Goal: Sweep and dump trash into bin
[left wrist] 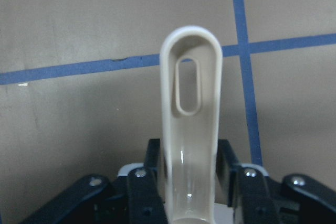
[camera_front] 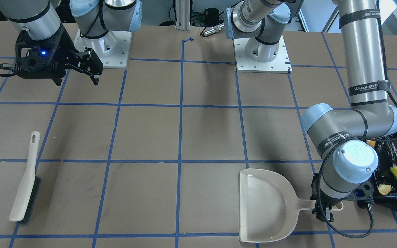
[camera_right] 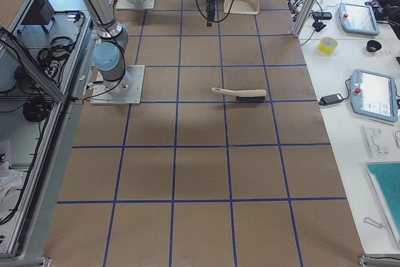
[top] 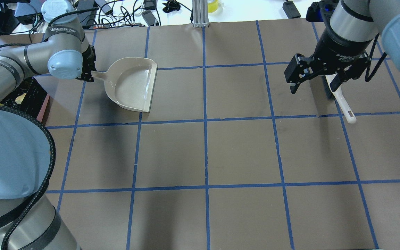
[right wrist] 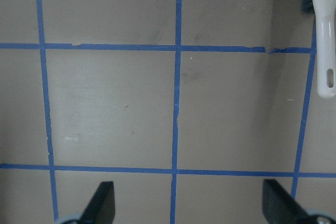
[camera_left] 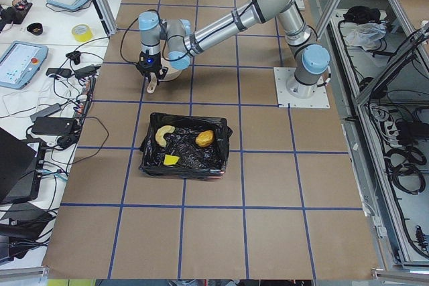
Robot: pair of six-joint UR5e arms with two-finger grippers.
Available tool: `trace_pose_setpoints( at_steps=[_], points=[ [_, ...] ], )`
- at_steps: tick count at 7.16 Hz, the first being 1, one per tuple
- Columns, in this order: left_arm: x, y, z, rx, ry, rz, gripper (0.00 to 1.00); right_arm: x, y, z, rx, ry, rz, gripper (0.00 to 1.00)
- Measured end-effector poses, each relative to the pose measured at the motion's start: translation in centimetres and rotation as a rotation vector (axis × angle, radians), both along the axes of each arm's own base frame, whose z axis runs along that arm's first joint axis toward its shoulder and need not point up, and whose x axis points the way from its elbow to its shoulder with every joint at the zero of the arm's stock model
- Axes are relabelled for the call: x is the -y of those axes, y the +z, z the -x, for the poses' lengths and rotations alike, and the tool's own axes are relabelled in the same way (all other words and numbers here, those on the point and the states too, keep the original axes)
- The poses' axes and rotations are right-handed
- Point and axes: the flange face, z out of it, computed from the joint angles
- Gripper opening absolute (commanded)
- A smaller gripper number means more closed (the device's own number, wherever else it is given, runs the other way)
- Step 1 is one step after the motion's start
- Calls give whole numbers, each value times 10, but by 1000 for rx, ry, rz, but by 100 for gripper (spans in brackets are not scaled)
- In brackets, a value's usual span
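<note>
The trash (camera_left: 205, 138), all three pieces, lies inside the bin (camera_left: 221, 151), so sweeping and dumping look done. The left hand (camera_front: 324, 207) is opening around the handle of the empty dustpan (camera_front: 267, 203), which sits flat on the table (camera_front: 150, 137). The right hand (top: 314, 82) hangs spread near the brush (camera_front: 26, 182). Only letting go seems left.

Four wide, two wrist (dustpan (camera_front: 271, 203) shared)

**Left arm** (top: 9, 67): folded at the elbow, wrist pointing straight down. The left gripper (top: 87, 74) sits low at the handle end of the dustpan (top: 132, 85), with fingers (left wrist: 155, 153) opening on both sides of the handle.

**Right arm** (top: 351, 21): well apart from the dustpan, wrist down. The right gripper (top: 314, 85) is raised, jaws wide apart, holding nothing.
</note>
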Motion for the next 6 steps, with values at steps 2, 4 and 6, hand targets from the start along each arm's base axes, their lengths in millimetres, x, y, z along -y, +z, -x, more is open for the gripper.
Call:
trace_pose_setpoints(
  at_steps=[2, 4, 6],
  points=[
    [-2, 14, 11, -4, -20, 15, 49, 0, 0, 0, 0, 0, 0, 100],
    [-11, 47, 46, -9, -110, 30, 46, 0, 0, 0, 1, -1, 0, 100],
    [-27, 99, 64, 42, -407, 2, 66, 0, 0, 0, 1, -1, 0, 100]
  ],
)
